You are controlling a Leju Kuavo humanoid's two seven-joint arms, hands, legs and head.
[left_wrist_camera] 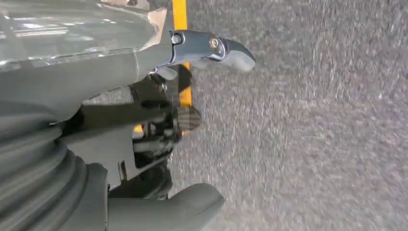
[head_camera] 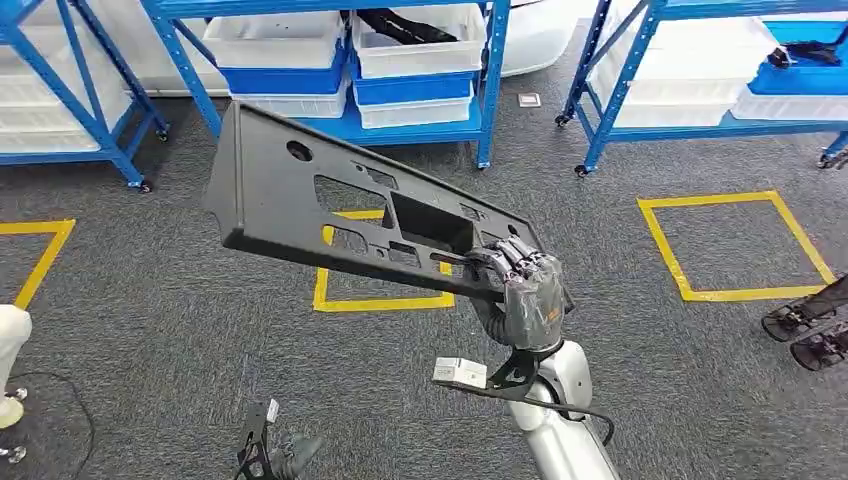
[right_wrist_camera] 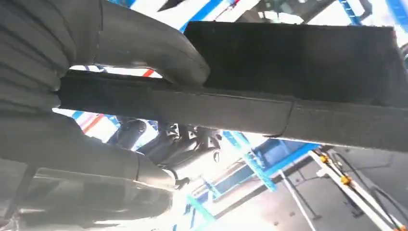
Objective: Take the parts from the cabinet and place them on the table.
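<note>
1. My right hand (head_camera: pixel 528 297) grips the near edge of a black plastic panel (head_camera: pixel 340 205), fingers wrapped over it.
2. The panel extends up and leftward from that hand, above grey carpet (head_camera: pixel 150 300).
3. My left hand (left_wrist_camera: pixel 159 120) hangs over carpet, fingers apart, holding nothing.

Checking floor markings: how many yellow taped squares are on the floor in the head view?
3. One left, cut off; one centre, partly behind the black panel; one right.

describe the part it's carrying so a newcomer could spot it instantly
Over the grey carpet in front of the blue shelving, the right hand grips one end of a long flat black panel. Its cutouts, several of different sizes and shapes, set it apart from the white bins.
</note>
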